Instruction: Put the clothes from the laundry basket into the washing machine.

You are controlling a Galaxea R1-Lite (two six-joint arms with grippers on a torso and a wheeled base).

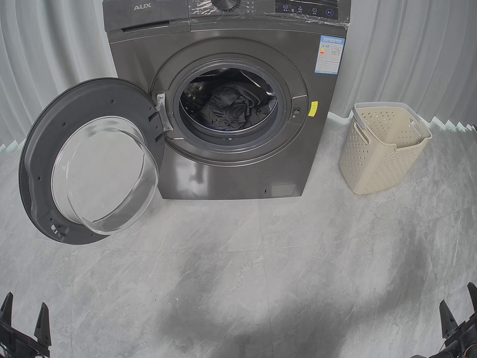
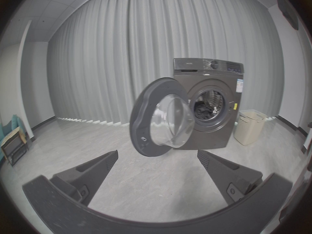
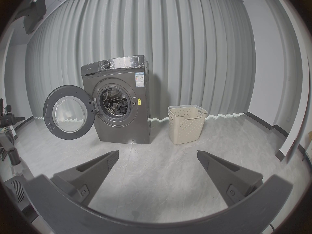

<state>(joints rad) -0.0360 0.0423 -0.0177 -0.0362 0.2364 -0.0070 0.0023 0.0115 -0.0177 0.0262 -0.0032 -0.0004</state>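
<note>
A grey front-loading washing machine (image 1: 223,90) stands ahead with its round door (image 1: 94,160) swung wide to the left. Dark clothes (image 1: 231,106) lie inside the drum, seen too in the left wrist view (image 2: 204,110) and the right wrist view (image 3: 117,107). To the machine's right a cream perforated laundry basket (image 1: 382,147) stands on the floor, and no clothes show inside it. My left gripper (image 2: 157,156) hangs open low at the left, far from the machine, holding nothing. My right gripper (image 3: 157,156) is open low at the right, also holding nothing.
Grey marble-patterned floor (image 1: 248,274) stretches bare between me and the machine. A pleated grey curtain (image 3: 195,49) runs behind the machine and basket. The open door juts out over the floor at the left. A small stool (image 2: 13,143) stands off to the left.
</note>
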